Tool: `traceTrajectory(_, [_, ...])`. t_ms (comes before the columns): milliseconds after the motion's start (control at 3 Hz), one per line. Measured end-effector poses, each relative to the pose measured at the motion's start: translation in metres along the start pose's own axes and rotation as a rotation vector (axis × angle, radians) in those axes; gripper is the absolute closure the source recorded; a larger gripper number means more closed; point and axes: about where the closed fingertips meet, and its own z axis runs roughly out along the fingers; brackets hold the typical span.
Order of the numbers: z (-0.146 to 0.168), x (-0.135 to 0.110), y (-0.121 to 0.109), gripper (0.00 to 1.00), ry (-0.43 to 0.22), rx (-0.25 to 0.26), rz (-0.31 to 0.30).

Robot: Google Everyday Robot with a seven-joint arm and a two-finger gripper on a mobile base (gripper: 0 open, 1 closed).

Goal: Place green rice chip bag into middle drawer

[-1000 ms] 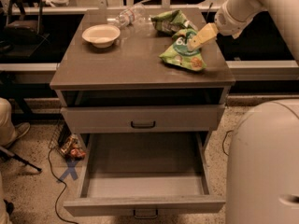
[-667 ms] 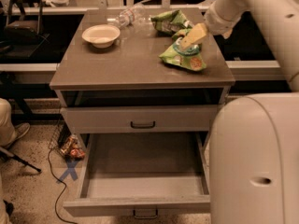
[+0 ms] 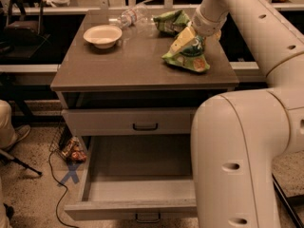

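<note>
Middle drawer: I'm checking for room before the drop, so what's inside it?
Only bare grey floor shows in the middle drawer; its right part is hidden behind the arm. The gripper is up at the bag on the tabletop.

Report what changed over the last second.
The gripper moved a little left in the picture, onto the top of the chip bag, while the arm swung in across the lower right, now covering the right part of the open middle drawer. The bag has not been gripped yet. The chip bag, bowl, bottle, smaller green bag and drawer stayed where they were.
</note>
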Motion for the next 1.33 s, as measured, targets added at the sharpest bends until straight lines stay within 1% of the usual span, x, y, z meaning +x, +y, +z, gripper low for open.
traceTrajectory(333, [0.004, -0.007, 0.01, 0.16, 0.022, 0.013, -0.009])
traceTrajectory(667, [0.006, -0.011, 0.019, 0.39, 0.043, 0.025, -0.015])
traceTrajectory(1000, [0.0, -0.011, 0.027, 0.7, 0.05, 0.035, -0.023])
traceTrajectory(1333, [-0.023, -0.009, 0.035, 0.93, 0.02, 0.046, -0.044])
